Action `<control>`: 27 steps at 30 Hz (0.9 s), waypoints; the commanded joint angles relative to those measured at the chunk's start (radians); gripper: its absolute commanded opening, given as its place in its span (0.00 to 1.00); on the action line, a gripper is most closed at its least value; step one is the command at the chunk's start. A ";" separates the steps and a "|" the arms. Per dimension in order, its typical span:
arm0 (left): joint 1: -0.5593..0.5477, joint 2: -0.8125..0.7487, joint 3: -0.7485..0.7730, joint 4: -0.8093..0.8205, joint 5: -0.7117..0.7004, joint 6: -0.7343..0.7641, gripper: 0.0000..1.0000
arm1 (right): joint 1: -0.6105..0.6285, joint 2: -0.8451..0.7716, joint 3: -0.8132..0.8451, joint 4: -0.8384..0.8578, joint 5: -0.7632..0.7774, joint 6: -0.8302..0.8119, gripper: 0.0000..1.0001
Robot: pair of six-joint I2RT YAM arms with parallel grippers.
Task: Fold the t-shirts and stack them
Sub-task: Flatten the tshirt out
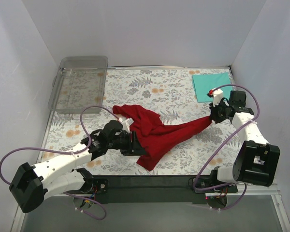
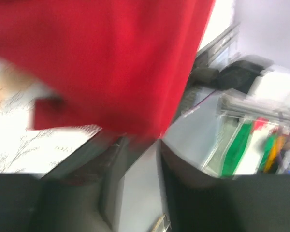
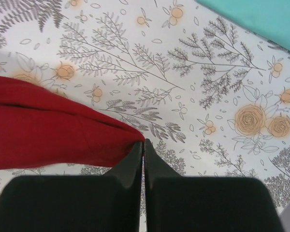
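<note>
The dark red t-shirt [image 1: 159, 133] sits mid-frame in the overhead view, not flat at all. It is pulled into a long point toward the right and bunched on the left, with one corner trailing down toward the lower edge of the floral mat [image 1: 135, 87]. The right claw [image 3: 143, 145] is pinched tight on just the tip of that stretched point. From its own camera, very little cloth sits between the fingers.

The left claw [image 1: 135, 144] is opening in the air above the shirt's near edge. Its camera is a smear of red, but it doesn't have hold of the fabric.

That is what worries me. If the left side isn't gripped and the arms pull apart, the shirt will simply drag rightward in a heap. Once both are holding, the thin pinch on the right looks likely to slip free under tension. The folded teal t-shirt [image 1: 211, 86] lies at upper right, near the right arm, and a careless swing could rumple it. The clear plastic tray [image 1: 84, 58] at upper left is well out of the way.
</note>
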 commanded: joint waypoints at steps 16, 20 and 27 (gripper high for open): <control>0.070 0.394 0.461 -0.087 -0.490 0.713 0.77 | -0.129 0.120 0.034 0.035 -0.037 -0.019 0.01; 0.097 0.544 0.568 -0.083 -0.434 0.753 0.75 | -0.129 0.124 0.020 0.035 -0.052 -0.019 0.01; 0.109 0.710 0.641 -0.095 -0.371 0.663 0.67 | -0.129 0.132 0.019 0.034 -0.070 -0.019 0.01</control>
